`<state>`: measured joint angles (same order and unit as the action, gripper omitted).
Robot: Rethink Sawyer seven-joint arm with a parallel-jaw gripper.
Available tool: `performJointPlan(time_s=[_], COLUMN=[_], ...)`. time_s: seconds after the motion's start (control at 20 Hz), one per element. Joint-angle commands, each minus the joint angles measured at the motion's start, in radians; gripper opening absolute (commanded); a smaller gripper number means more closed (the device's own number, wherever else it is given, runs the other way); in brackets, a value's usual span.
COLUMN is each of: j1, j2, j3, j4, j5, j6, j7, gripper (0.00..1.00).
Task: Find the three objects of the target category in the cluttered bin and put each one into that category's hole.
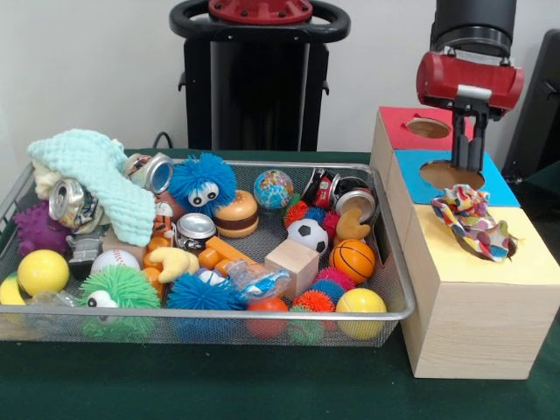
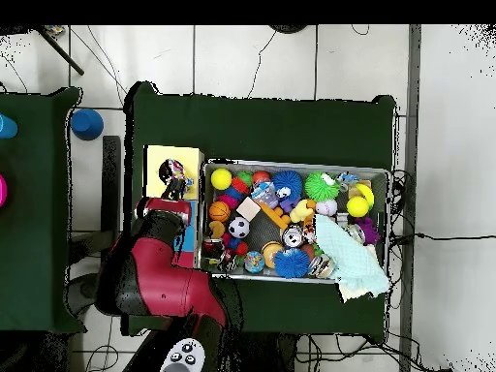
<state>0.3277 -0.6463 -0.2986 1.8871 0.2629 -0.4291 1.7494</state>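
— One patterned cloth (image 1: 475, 220) is lying bunched on the box's yellow section (image 1: 525, 254), seemingly half in its hole.
— And the gripper (image 1: 466, 164)?
— Hanging over the blue hole (image 1: 451, 174), jaws closed, holding nothing. Next, I'd judge, it's reaching for the cloth.

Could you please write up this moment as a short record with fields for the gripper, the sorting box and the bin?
gripper: gripper above the blue hole, holding nothing visible; shut
sorting box: wooden box with red, blue and yellow tops
yellow section: patterned cloth lies bunched over its hole
bin: wire bin crowded with balls, cans, fuzzy toys and a mint towel
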Motion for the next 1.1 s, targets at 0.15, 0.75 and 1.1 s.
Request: performJointPlan(time_s=[0.15, 0.75, 1.1], j1=[-0.013, -0.058, -0.133], j2=[0.069, 0.152, 0.150], j3=[0.039, 0.097, 0.211], j4=[-0.054, -0.080, -0.114], j5=[0.059, 0.080, 0.033], j6=[-0.115, -0.046, 0.119], j7=[0.207, 0.220, 0.187], gripper=[0.00, 0.00, 0.00])
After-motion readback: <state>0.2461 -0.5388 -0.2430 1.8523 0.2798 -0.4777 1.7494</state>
